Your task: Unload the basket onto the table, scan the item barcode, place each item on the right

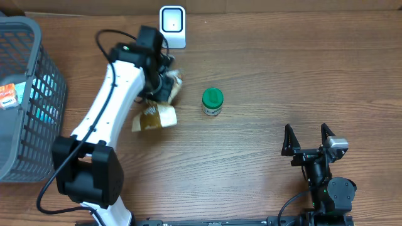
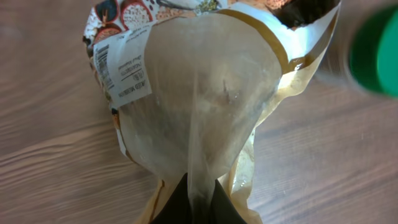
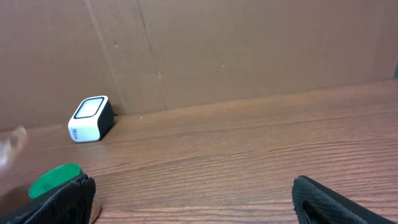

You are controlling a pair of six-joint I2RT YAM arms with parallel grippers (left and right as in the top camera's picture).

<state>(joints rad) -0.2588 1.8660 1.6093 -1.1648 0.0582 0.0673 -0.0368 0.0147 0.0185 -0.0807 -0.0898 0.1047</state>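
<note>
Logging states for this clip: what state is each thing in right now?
left gripper: shut on the film in the bag's middle.
right gripper: open, empty.
bag: held, barcode label facing the wrist camera.
jar: upright, green lid on.
scanner: window up, nothing over it.
basket: upright, holding packets.

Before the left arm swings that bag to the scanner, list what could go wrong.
1. The left gripper pinches only thin clear film of the snack bag; it may slip or tear.
2. The barcode label sits off to one side on a curved surface, so the scanner might miss it.
3. The green-lidded jar stands close beside the bag and could be knocked.
</note>
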